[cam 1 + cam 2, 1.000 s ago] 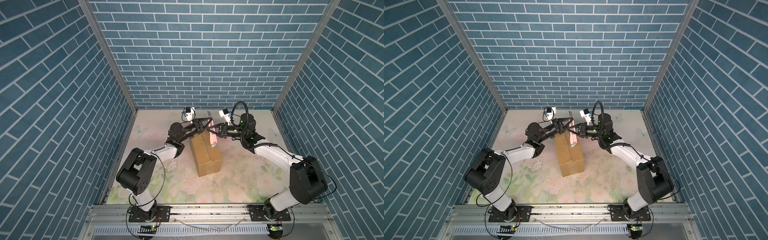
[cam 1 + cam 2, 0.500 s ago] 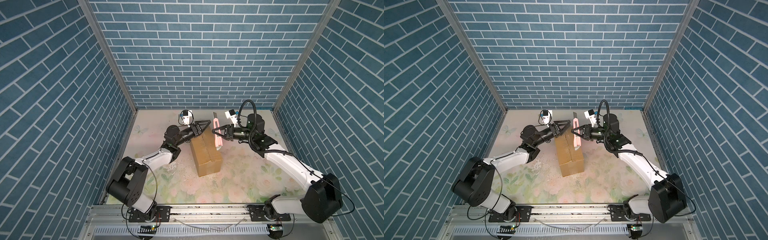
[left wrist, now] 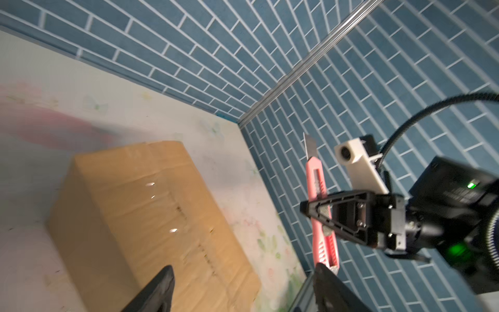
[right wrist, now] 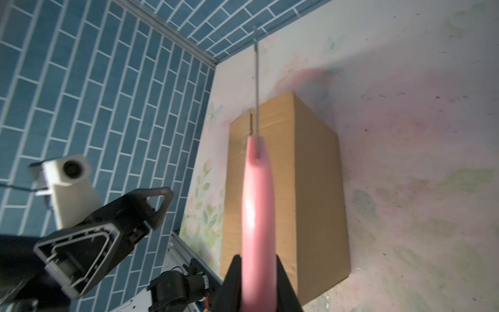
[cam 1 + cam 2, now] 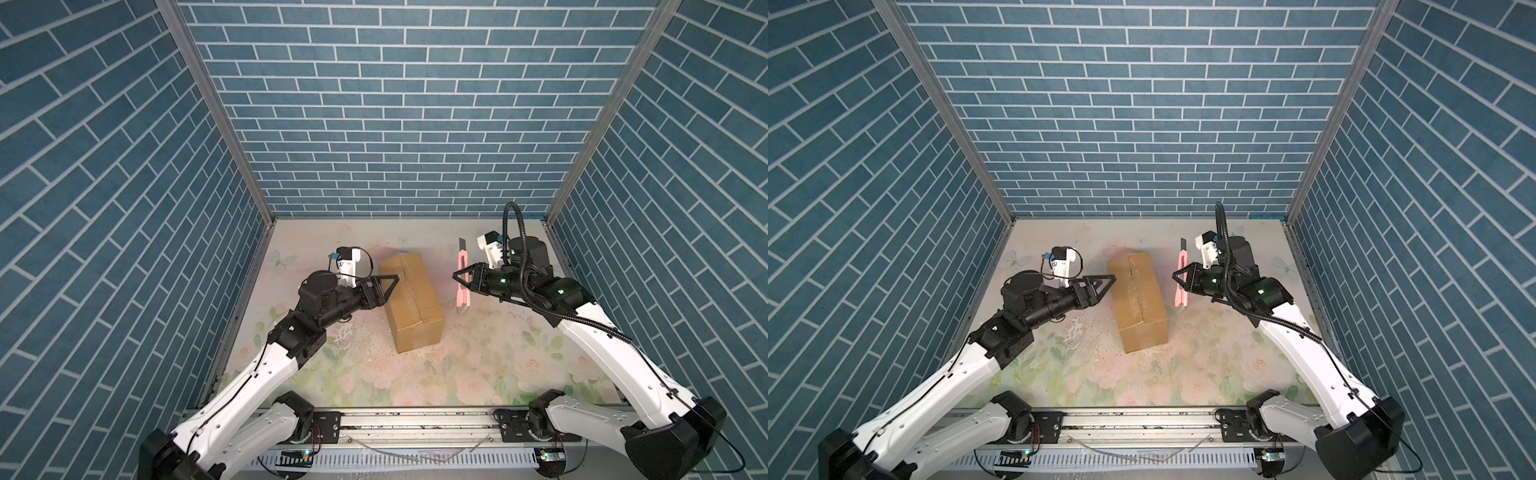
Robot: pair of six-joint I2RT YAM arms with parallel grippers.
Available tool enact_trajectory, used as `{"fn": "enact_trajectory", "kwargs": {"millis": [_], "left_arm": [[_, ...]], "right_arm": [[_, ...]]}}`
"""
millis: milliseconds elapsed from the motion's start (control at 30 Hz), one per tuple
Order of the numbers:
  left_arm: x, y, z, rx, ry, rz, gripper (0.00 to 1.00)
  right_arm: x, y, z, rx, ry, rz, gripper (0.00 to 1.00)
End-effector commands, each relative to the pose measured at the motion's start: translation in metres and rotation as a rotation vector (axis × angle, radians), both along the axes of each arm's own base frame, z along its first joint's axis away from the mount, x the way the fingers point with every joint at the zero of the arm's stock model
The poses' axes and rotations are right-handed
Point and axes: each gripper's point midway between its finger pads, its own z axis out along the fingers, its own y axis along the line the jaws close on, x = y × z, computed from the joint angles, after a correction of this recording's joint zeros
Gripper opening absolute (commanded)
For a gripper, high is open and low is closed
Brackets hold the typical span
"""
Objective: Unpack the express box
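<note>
Nearest the lower edge of both top views, the floral tabletop carries a scatter of pale crumbs just before the near end of the express box, which stands at the centre of the frame between the two arms. Left of it, the left gripper has its jaws spread wide and holds nothing. Its tip overlaps the carton's upper-left edge, though whether it touches the cardboard cannot be told. Right of the carton and clear of it, the right gripper is clamped narrowly across the handle of a pink knife, pinching it about midway along. The carton lies flat with its long axis running from lower to upper frame, the far end leaning slightly left, and its lengthwise seam follows that line. Its top flaps lie shut, so anything inside is hidden. The knife runs nearly parallel to it, its thin blade extended and pointing toward the blue brick back wall.
</note>
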Motion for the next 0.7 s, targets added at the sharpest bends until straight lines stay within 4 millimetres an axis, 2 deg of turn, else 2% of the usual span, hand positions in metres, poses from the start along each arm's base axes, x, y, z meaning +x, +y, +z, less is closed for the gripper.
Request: {"fn": "enact_trajectory", "kwargs": {"millis": [0, 100, 233, 400, 667], "left_arm": [[-0.015, 0.026, -0.075, 0.29, 0.086, 0.122, 0.87], [-0.017, 0.033, -0.084, 0.333, 0.037, 0.241, 0.89], [-0.014, 0.031, -0.091, 0.267, -0.007, 0.329, 0.9], [-0.014, 0.01, -0.086, 0.199, -0.055, 0.324, 0.9], [-0.031, -0.023, -0.085, 0.09, -0.061, 0.276, 0.9]], "right_arm": [[0.02, -0.017, -0.037, -0.196, 0.027, -0.05, 0.0], [0.036, -0.014, -0.055, -0.243, 0.04, -0.061, 0.0], [0.053, -0.008, -0.068, -0.289, 0.041, -0.046, 0.0], [0.068, 0.01, -0.077, -0.297, 0.045, 0.032, 0.0], [0.085, 0.049, -0.08, -0.199, 0.049, 0.17, 0.0]]}}
